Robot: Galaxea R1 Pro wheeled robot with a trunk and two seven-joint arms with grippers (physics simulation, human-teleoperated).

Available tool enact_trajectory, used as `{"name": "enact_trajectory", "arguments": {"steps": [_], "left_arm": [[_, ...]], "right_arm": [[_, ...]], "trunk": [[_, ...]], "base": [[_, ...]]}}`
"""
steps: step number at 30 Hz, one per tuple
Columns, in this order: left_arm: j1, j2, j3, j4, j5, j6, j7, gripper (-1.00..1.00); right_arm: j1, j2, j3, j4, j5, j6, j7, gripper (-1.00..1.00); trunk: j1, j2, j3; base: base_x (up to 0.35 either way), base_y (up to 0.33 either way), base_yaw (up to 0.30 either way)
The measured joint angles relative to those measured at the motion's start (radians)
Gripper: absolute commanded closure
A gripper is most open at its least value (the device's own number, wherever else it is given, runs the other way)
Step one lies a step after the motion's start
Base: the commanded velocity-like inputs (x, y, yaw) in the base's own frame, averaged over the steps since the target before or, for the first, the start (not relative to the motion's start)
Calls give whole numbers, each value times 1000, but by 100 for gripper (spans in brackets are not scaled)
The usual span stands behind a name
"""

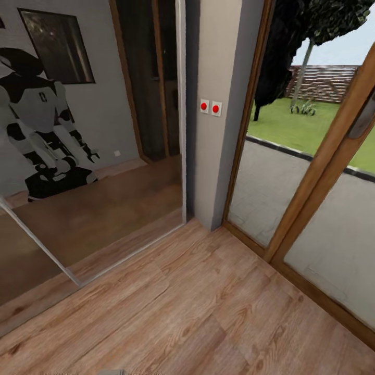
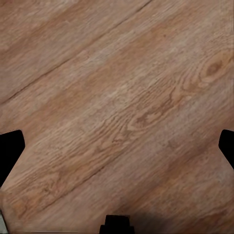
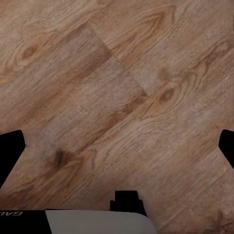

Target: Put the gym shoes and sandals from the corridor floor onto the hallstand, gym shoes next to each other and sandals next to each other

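In the left wrist view, the left gripper (image 2: pixel 117 146) is seen spread wide: its two dark fingertips (image 2: pixel 9 151) are set at opposite edges of the picture, and nothing is held or touched between them. The right gripper (image 3: pixel 117 146) is seen the same way in the right wrist view, its black fingertips (image 3: pixel 10 148) far apart, with only bare planks beneath.

The corridor floor (image 1: pixel 208 312) is laid with light-brown wood-grain planks, marked by knots and long curved grain lines, with plank joints running on a slant. No shoe, sandal or rack can be made out on the stretch of floor seen by the head camera.

A tall mirror panel (image 1: pixel 94 156) with a thin pale frame is set against the wall at the left; a white-and-black robot (image 1: pixel 41 130) is reflected in it, together with a dark framed picture (image 1: pixel 57 44) on a grey wall. A grey wall column (image 1: pixel 219 114) is placed just beside the mirror, and two small white switch plates with red round buttons (image 1: pixel 210 107) are mounted on it. At the right, glazed doors in a warm wooden frame (image 1: pixel 323 161) are shown, through which grey paving, a green lawn (image 1: pixel 297 127), a dark tree and a slatted fence are seen.
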Motion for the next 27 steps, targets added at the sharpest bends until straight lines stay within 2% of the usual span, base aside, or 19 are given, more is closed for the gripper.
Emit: {"name": "enact_trajectory", "arguments": {"steps": [20,26,27], "left_arm": [[0,0,1,-4,1,1,0,-100],[0,0,23,-4,1,1,0,-100],[0,0,43,-3,2,1,-2,-100]], "right_arm": [[0,0,0,0,0,0,0,-100],[0,0,0,0,0,0,0,-100],[0,0,0,0,0,0,0,-100]], "trunk": [[0,0,0],[0,0,0],[0,0,0]], "base": [[1,-1,277],[0,0,277],[0,0,277]]}}
